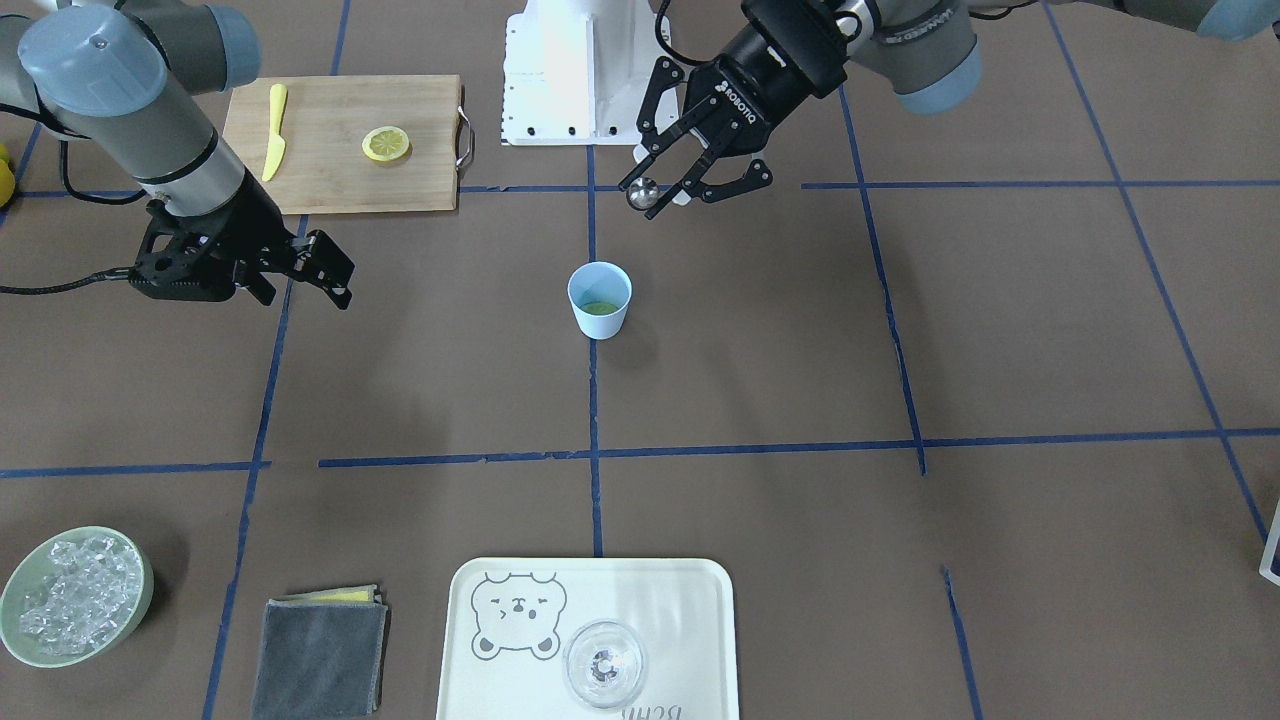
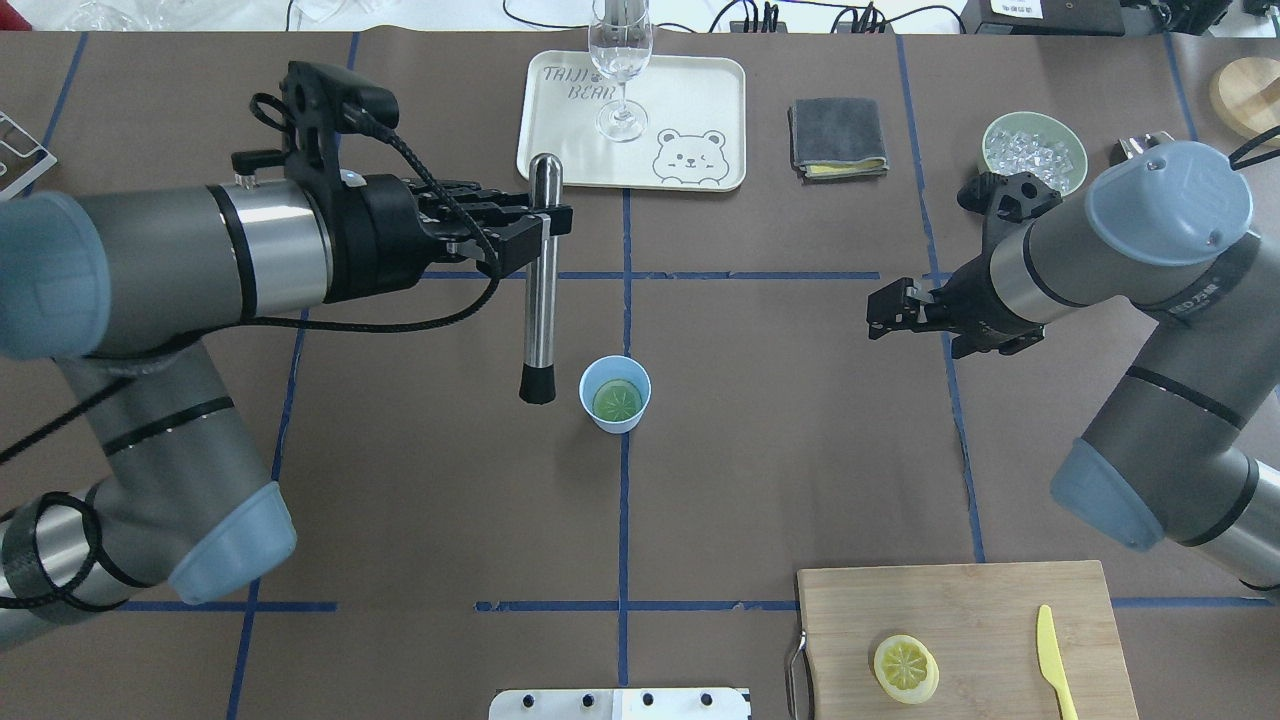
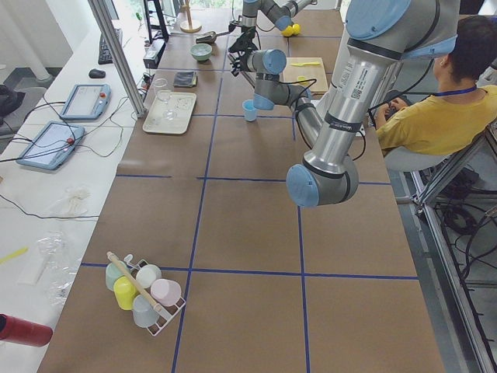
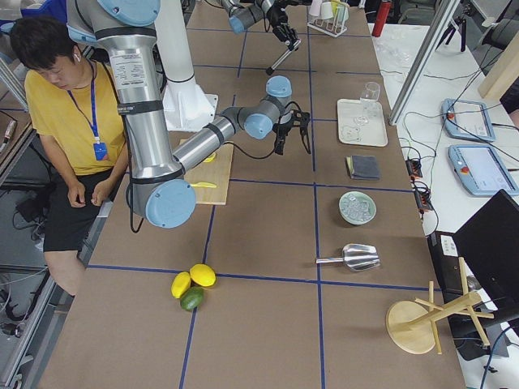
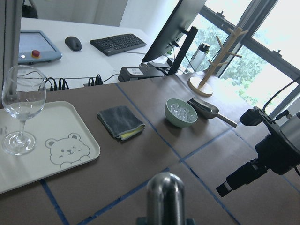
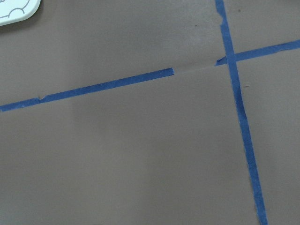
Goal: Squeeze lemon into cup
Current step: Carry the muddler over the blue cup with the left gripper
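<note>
The light blue cup (image 2: pixel 614 393) (image 1: pixel 600 298) stands at the table's middle on a blue tape line. A round lemon (image 2: pixel 614 401) (image 1: pixel 600 308) slice lies flat in its bottom. My left gripper (image 2: pixel 545 228) (image 1: pixel 680 185) is shut on a steel muddler (image 2: pixel 541 300) with a black tip. The muddler hangs tilted, and its tip is just left of the cup and above the table. Far off on the other side, my right gripper (image 2: pixel 882 312) (image 1: pixel 335 275) hovers open over bare table with nothing between its fingers.
A wooden cutting board (image 2: pixel 980 610) near the robot's right holds another yellow citrus slice (image 2: pixel 906 668) and a yellow knife (image 2: pixel 1052 660). At the far edge are a bear tray (image 2: pixel 690 100) with a wine glass (image 2: pixel 620 60), a grey cloth (image 2: pixel 837 137) and a green bowl of ice (image 2: pixel 1034 150).
</note>
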### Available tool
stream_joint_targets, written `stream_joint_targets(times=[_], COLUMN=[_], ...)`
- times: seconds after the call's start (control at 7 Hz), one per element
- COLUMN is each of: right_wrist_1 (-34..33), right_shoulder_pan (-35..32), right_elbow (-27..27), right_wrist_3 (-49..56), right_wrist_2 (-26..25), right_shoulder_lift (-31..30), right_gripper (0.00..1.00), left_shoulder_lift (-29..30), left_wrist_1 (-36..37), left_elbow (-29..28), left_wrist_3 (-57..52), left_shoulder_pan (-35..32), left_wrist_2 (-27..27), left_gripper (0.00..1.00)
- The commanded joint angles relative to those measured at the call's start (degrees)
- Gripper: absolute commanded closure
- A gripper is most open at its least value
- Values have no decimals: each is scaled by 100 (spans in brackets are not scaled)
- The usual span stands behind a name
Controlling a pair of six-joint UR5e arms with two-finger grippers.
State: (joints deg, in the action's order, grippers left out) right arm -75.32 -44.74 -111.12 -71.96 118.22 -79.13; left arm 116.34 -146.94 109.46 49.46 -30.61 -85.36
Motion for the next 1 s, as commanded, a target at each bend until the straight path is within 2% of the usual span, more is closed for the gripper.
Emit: stream_joint_targets(times=[0.0,0.14,0.57,0.86], right_wrist_1=[0,9,9,9], right_shoulder_pan=[-218,-350,-386,-378], right_elbow=[-68,-94,-173,-208], right_wrist_3=[102,164,164,164], right_wrist_2=[69,174,236,236], right_shoulder_lift=[-242,-322,-375,-393], right_gripper=[0,0,0,0], left_shoulder_lift=[116,117,231,450], left_wrist_1=[-613,-695,-827,-1029], left_elbow=[-292,-416,-636,-1109], left_wrist_3=[-1159,-1228,-1438,-1553], left_shoulder_pan=[599,905,1293,1426], left_wrist_2=[1324,2182,3100,3411], left_gripper=[100,100,100,100])
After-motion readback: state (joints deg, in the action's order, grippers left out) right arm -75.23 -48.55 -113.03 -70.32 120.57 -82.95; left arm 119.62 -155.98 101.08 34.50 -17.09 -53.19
